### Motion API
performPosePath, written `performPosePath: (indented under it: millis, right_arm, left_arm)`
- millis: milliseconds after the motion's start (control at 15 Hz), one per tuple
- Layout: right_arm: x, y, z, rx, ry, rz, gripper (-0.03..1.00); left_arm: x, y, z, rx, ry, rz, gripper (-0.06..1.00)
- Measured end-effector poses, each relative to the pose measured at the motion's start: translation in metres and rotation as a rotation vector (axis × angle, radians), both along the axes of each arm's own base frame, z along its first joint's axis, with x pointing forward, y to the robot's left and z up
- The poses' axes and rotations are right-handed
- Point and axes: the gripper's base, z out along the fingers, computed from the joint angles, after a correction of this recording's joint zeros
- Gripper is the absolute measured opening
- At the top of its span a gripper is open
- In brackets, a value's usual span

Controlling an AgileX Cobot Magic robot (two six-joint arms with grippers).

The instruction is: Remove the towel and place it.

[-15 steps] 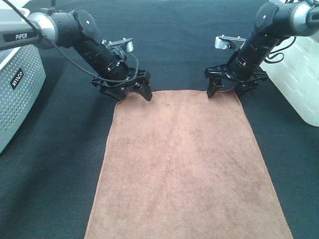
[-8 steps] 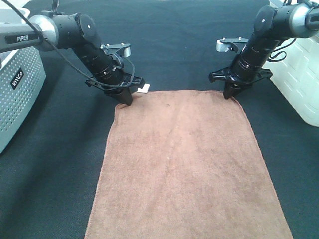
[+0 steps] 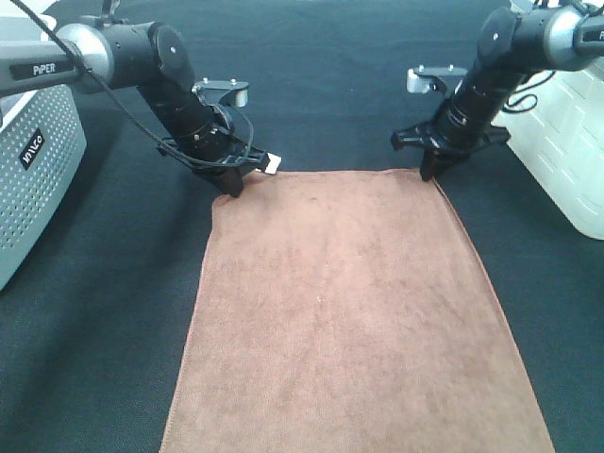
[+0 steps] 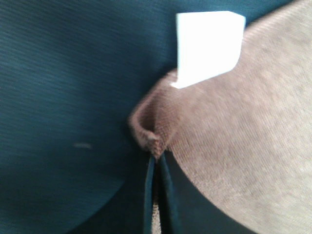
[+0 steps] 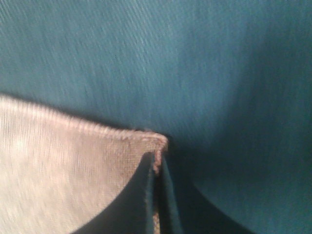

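towel (image 3: 349,311) corners pinched in left jaws; right jaws

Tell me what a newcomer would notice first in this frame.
The large rectangular brown terry-cloth towel dominates the scene, spread out across the middle of the black table cloth. At its two far corners, the left end effector and the right end effector are each shut on a corner, mirroring one another. A small white tag sticks out right beside the left-hand pinch.
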Motion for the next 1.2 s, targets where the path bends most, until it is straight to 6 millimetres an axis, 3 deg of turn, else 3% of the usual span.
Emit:
performPosePath:
  millis: [533, 867, 1200]
  right_arm:
    - [0.039, 0.007, 0.07, 0.076, -0.319, -0.025, 0.0]
    - [0.051, 0.007, 0.085, 0.091, -0.48, -0.046, 0.0]
    - [0.058, 0.007, 0.092, 0.108, -0.577, -0.066, 0.0]
  left_arm:
    - [0.036, -0.004, 0.075, -0.018, -0.365, 0.003, 0.01]
    - [0.052, -0.006, 0.092, -0.071, -0.6, 0.043, 0.01]
    - [0.056, -0.004, 0.098, -0.065, -0.684, 0.047, 0.01]
